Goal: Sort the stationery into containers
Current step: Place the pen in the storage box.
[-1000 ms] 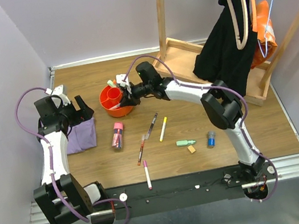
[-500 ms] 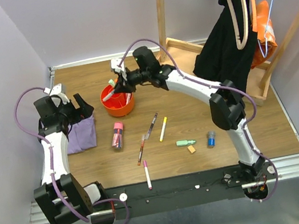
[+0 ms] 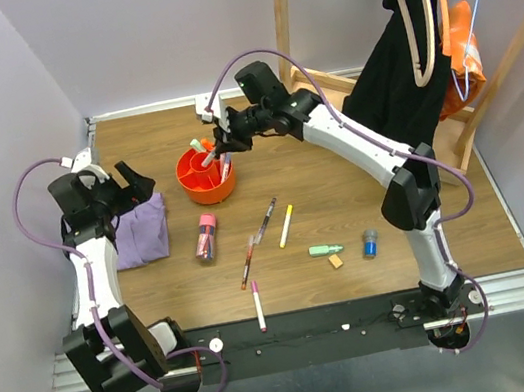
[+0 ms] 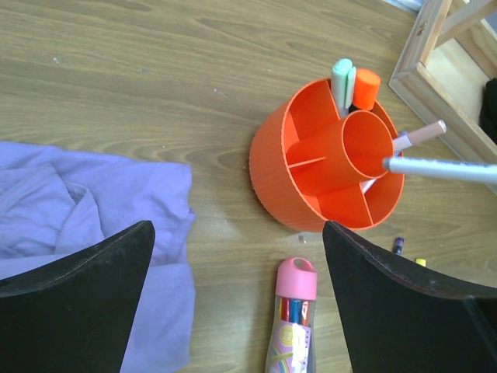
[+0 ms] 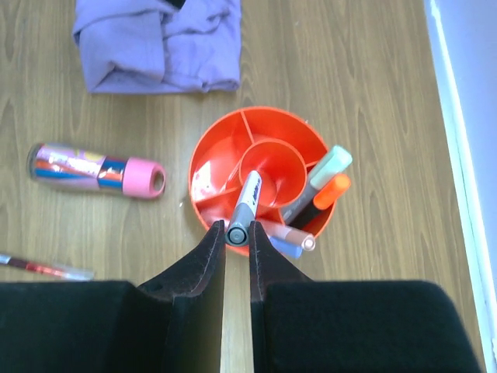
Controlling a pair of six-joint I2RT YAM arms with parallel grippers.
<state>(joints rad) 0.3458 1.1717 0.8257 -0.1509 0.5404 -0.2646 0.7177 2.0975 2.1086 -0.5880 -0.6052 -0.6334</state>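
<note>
The round orange tub (image 3: 188,180) stands at the back left, also in the left wrist view (image 4: 289,180) and the right wrist view (image 5: 220,137). It holds green (image 4: 342,78), orange (image 4: 365,82) and pink (image 4: 423,134) pens. My right gripper (image 3: 222,148) (image 5: 237,230) is shut on a grey marker (image 5: 248,200), tip down over the tub's central cup. My left gripper (image 3: 134,183) (image 4: 237,299) is open and empty, over the back edge of the purple cloth. Several pens (image 3: 286,224), a green highlighter (image 3: 326,250), an eraser (image 3: 336,261) and a blue cylinder (image 3: 369,243) lie on the table.
A folded purple cloth (image 3: 142,232) (image 4: 70,210) lies left of the tub. A wooden rack base (image 3: 323,84) with a post stands at the back right, with black clothing (image 3: 394,81) and hangers above it. Grey walls close in the left and back.
My right arm has risen and swung back, and its gripper now points mostly sideways, to the left, at the tub with the marker. My left gripper has shifted a little left.
</note>
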